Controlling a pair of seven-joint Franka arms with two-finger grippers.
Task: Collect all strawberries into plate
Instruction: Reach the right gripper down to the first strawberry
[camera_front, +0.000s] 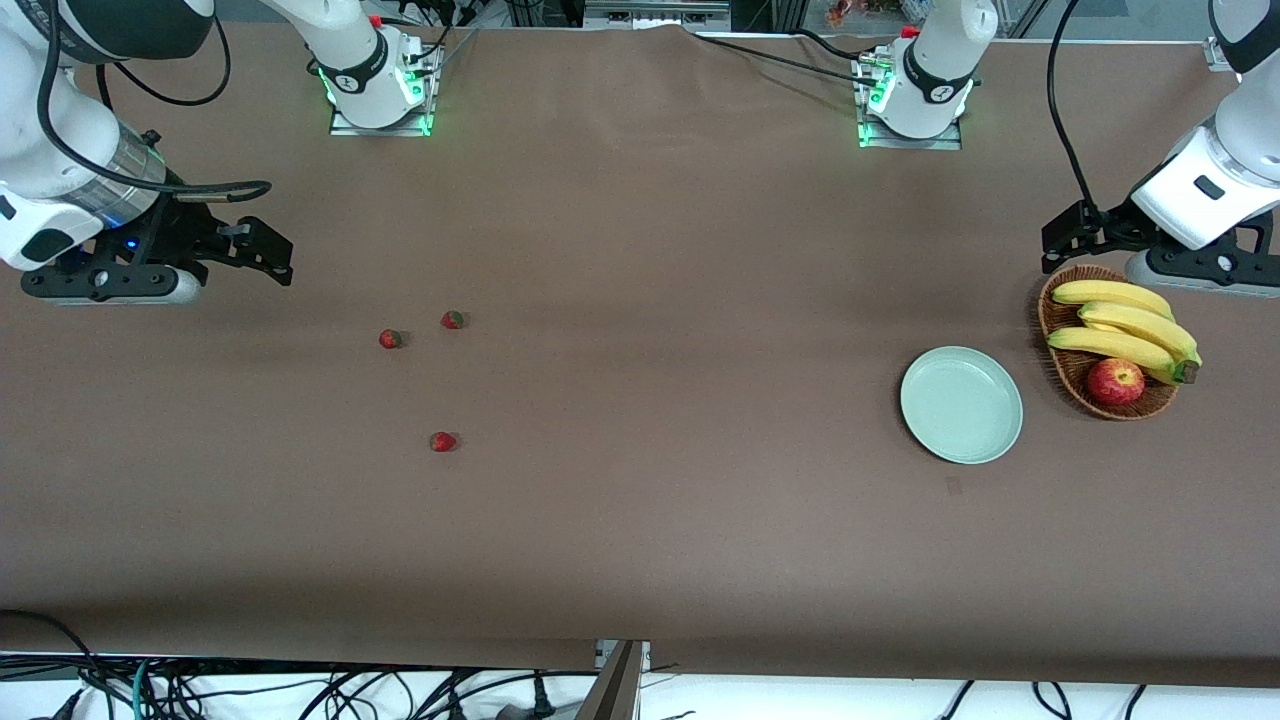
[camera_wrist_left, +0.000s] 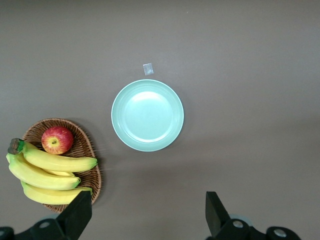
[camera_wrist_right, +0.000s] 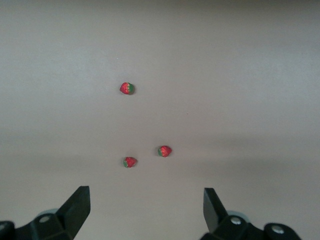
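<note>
Strawberries, three of them, lie bare on the brown desk (camera_front: 640, 520) toward the right arm's end, none yet on the plate (camera_front: 961, 404). The right gripper (camera_front: 262, 252) hangs with its jaws spread wide and empty over the desk, just short of the berries. Taking the plate as landmark: the first strawberry (camera_front: 452, 320) and the second strawberry (camera_front: 390, 339) sit close together, well apart from the plate and farther from the front camera than it; the third strawberry (camera_front: 442, 441) lies alone, nearer the camera than the plate. Nothing stands on the open desk between berries and plate.

The left gripper (camera_front: 1073, 238) hovers with jaws open and empty over the wicker basket's (camera_front: 1060, 372) rim, at the left arm's end. The basket sits just beside the plate, holding bananas (camera_front: 1125, 330) and a red apple (camera_front: 1115, 381). A small pale scrap (camera_wrist_left: 148, 69) lies on the desk just beside the plate's rim, on its camera-facing side. The plate itself is empty.
</note>
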